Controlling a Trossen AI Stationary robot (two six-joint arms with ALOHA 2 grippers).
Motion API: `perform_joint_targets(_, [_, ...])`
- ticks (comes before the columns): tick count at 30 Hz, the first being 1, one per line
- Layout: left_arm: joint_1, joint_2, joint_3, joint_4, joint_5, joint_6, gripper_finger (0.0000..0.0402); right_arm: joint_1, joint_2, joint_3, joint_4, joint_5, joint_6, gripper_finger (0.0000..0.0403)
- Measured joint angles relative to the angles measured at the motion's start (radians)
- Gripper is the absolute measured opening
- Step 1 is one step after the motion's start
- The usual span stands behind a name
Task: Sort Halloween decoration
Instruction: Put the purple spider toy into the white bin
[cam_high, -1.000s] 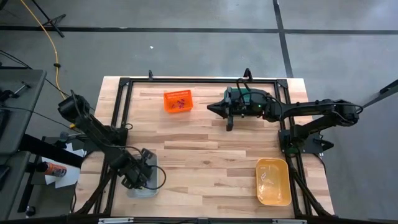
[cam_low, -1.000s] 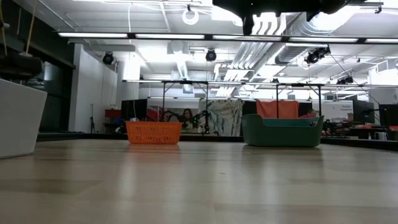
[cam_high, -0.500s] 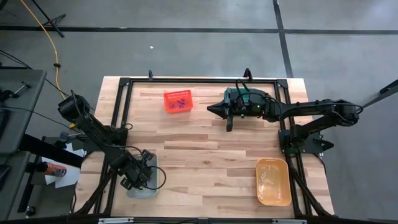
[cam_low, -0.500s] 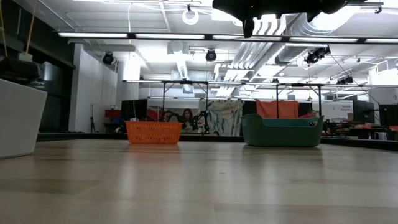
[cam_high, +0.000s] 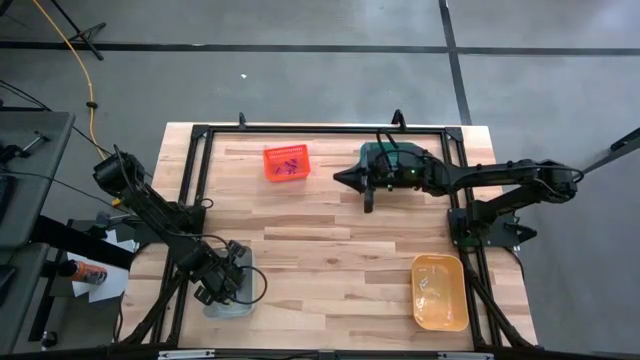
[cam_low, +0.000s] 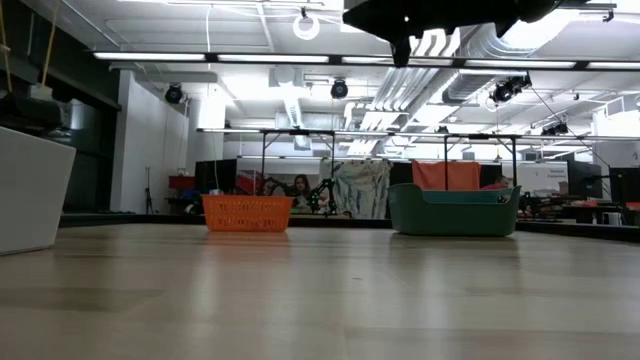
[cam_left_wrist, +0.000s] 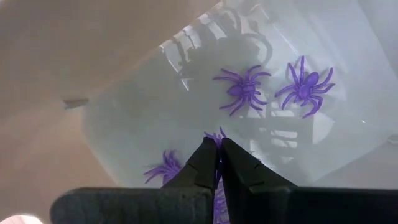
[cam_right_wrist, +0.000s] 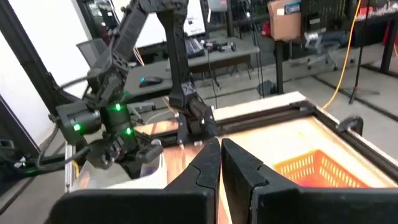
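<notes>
Almost nothing has shifted over the last second. The left gripper (cam_left_wrist: 219, 146) stays down inside the clear bin (cam_high: 244, 258) at the table's near-left corner, and the right gripper (cam_high: 340, 176) has only sunk a touch, so more of the green bin (cam_low: 455, 212) beneath it now shows from above. The left fingers are pressed together, tips touching. A purple spider (cam_left_wrist: 166, 169) lies just beside them and a sliver of purple peeks past the tips, but whether a leg is actually pinched cannot be told. Two more purple spiders (cam_left_wrist: 244, 90) lie loose on the bin floor, well apart from the tips. The right gripper hangs high above the table with its fingers closed on nothing. The orange basket (cam_high: 285, 163) near the far edge already holds a few small purple pieces, while the amber bin (cam_high: 440, 292) at the near-right corner looks untouched. Such stillness suggests the left arm is settling a grasp, so the sorting appears partway done, with the clear bin still to be emptied.
</notes>
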Motion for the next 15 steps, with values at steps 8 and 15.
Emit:
perform_joint_targets(8, [0.0,0.0,0.0,0.0,0.0,-0.008,0.0002,0.0,0.0,0.0,-0.037,0.0,0.066,0.0012])
perform_joint_targets(15, [0.015,0.0,0.027,-0.034,0.072,-0.023,0.0065,0.0,0.0,0.0,-0.037,0.0,0.067,0.0012])
